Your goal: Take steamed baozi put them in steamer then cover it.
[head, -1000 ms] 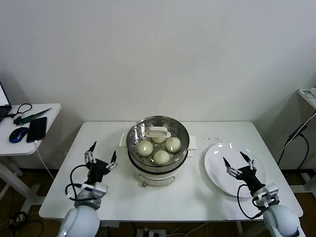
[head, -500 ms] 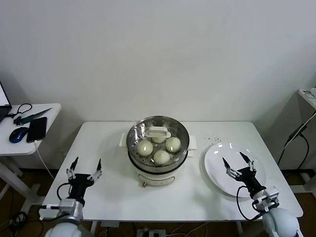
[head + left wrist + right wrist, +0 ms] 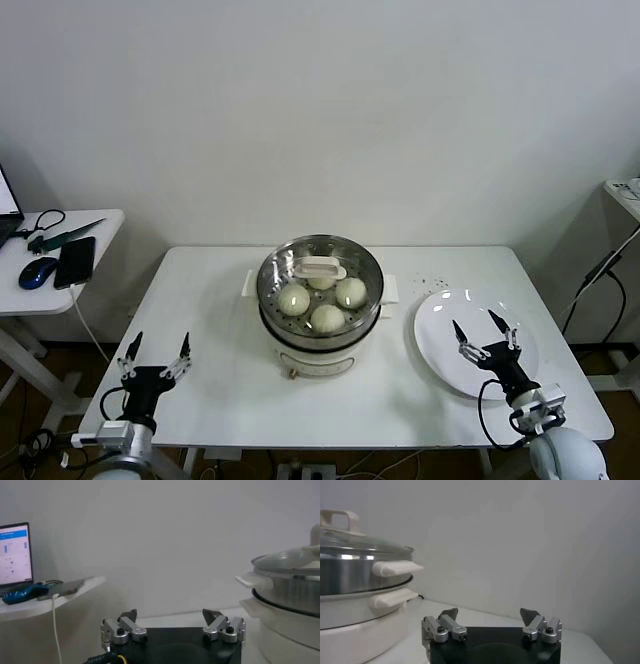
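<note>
The steamer (image 3: 320, 300) stands mid-table on its cream pot base. A glass lid with a cream handle (image 3: 320, 267) covers it. Several off-white baozi (image 3: 293, 299) show through the glass inside the steel basket. My left gripper (image 3: 155, 350) hangs open and empty at the table's front left edge, well away from the steamer. My right gripper (image 3: 484, 330) is open and empty over the white plate (image 3: 440, 320). In the left wrist view the left gripper (image 3: 171, 616) has the covered steamer (image 3: 295, 595) off to one side. In the right wrist view the right gripper (image 3: 490, 614) has the steamer (image 3: 355, 575) beside it.
The white plate right of the steamer holds nothing. A side table (image 3: 100, 225) at the far left carries a phone (image 3: 75, 261), a mouse (image 3: 38, 271) and cables. A laptop screen (image 3: 14, 552) shows in the left wrist view. A cable hangs at the far right.
My left gripper has drawn back from beside the steamer toward the table's front left edge. The right gripper has barely shifted over the plate. Both stayed open.
</note>
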Robot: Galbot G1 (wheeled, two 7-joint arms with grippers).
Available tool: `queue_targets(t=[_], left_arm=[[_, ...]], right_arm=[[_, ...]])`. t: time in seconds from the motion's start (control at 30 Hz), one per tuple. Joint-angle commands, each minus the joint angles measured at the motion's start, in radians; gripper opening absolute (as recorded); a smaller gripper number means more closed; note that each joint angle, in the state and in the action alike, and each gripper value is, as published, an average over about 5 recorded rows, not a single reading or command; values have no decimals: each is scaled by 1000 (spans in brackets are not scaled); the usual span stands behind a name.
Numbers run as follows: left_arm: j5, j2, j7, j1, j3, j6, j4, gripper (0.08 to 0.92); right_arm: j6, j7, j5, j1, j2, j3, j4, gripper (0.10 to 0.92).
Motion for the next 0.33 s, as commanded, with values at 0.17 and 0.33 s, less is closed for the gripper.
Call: queue_targets(t=[0.17,0.33], left_arm=[[8,-10,6,15,-3,-24,-12,823],[9,-12,10,16,-6,-25,-12,823]], right_arm=[[3,-4,8,-21,31,27,8,823],[3,-6,0,-19,36,26,3,823]])
